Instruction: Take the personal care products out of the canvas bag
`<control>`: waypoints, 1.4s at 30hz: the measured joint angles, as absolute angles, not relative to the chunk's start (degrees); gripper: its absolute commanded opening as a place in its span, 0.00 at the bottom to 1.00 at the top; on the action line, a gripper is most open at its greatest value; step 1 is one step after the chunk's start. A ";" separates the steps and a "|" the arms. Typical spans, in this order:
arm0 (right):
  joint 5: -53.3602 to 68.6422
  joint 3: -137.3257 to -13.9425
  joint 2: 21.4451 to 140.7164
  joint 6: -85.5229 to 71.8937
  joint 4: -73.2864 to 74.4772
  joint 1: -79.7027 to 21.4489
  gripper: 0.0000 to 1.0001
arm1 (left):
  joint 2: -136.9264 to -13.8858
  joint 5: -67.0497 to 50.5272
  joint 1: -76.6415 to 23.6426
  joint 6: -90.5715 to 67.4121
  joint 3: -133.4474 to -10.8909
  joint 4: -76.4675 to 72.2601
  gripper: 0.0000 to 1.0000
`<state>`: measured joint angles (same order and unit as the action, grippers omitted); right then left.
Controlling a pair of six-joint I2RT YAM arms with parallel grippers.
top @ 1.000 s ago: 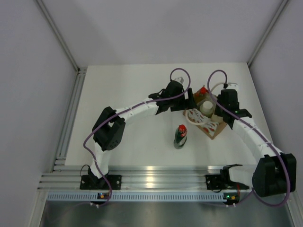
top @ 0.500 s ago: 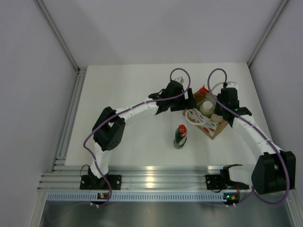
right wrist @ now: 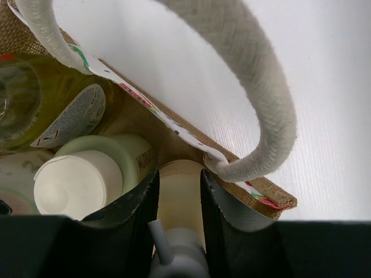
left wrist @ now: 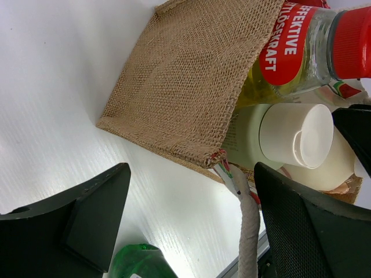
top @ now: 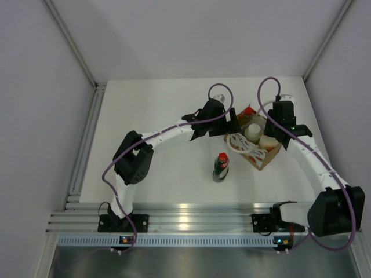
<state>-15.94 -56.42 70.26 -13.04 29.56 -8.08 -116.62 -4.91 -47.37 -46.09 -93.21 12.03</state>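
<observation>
Three bottles sit inside the canvas bag (top: 264, 159). It is tan-brown with a white-and-red pattern and pale rope handles (right wrist: 255, 75). It stands on the table (top: 162, 116) toward the far right corner.

In it are a yellow bottle (left wrist: 301, 46) with a red cap, a pale green bottle (left wrist: 290, 136) with a white cap, and a cream bottle (right wrist: 179, 200). The right gripper (right wrist: 178, 185) squeezes the cream bottle, down in the bag's corner. The left gripper (left wrist: 191, 191) is spread wide just beside the bag's left side, holding nothing.

One dark green bottle (top: 221, 167) with a red cap stands out on the table, nearer the front edge.
</observation>
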 measured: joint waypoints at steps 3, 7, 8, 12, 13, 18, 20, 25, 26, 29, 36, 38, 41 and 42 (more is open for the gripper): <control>-15.79 -57.67 70.94 -13.06 30.63 -8.01 0.00 | -116.62 -4.91 -47.37 -46.09 -93.21 12.03 0.91; -15.51 -59.48 71.11 -12.97 32.40 -7.94 0.00 | -116.62 -4.89 -47.37 -46.09 -93.21 12.03 0.91; -15.46 -59.88 71.11 -12.88 32.69 -7.88 0.00 | -116.62 -4.91 -47.37 -46.09 -93.21 12.03 0.91; -15.18 -60.93 71.13 -12.45 33.36 -7.62 0.00 | -116.62 -4.91 -47.37 -46.11 -93.21 12.05 0.91; -15.14 -61.12 71.13 -12.43 33.61 -7.60 0.00 | -116.62 -4.91 -47.37 -46.09 -93.21 12.03 0.91; -14.90 -62.11 71.18 -12.14 34.33 -7.42 0.00 | -116.62 -4.91 -47.37 -46.09 -93.21 12.05 0.91; -14.87 -62.43 71.29 -12.08 34.35 -7.27 0.00 | -116.62 -4.91 -47.37 -46.09 -93.21 12.03 0.91; -14.72 -62.81 72.18 -11.99 34.39 -6.96 0.00 | -116.62 -4.91 -47.37 -46.09 -93.21 12.05 0.91; -14.68 -62.81 72.38 -11.99 34.39 -6.92 0.00 | -116.62 -4.91 -47.37 -46.09 -93.21 12.03 0.91; -14.37 -62.81 73.06 -11.97 34.41 -6.87 0.00 | -116.62 -4.91 -47.37 -46.09 -93.21 12.05 0.91; -13.76 -64.14 73.41 -11.97 35.73 -6.76 0.00 | -116.62 -4.91 -47.37 -46.09 -93.21 12.05 0.92; -13.69 -65.32 73.38 -11.97 36.12 -6.66 0.00 | -116.62 -4.91 -47.37 -46.09 -93.21 12.05 0.92; -13.76 -66.59 73.38 -11.62 36.49 -6.57 0.00 | -116.62 -4.91 -47.37 -46.09 -93.21 12.05 0.92; -13.76 -66.81 73.36 -11.55 36.62 -6.57 0.00 | -116.62 -4.91 -47.37 -46.09 -93.21 12.05 0.92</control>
<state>-13.76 -66.81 73.36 -11.55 36.62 -6.57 -116.62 -4.91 -47.37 -46.09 -93.21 12.05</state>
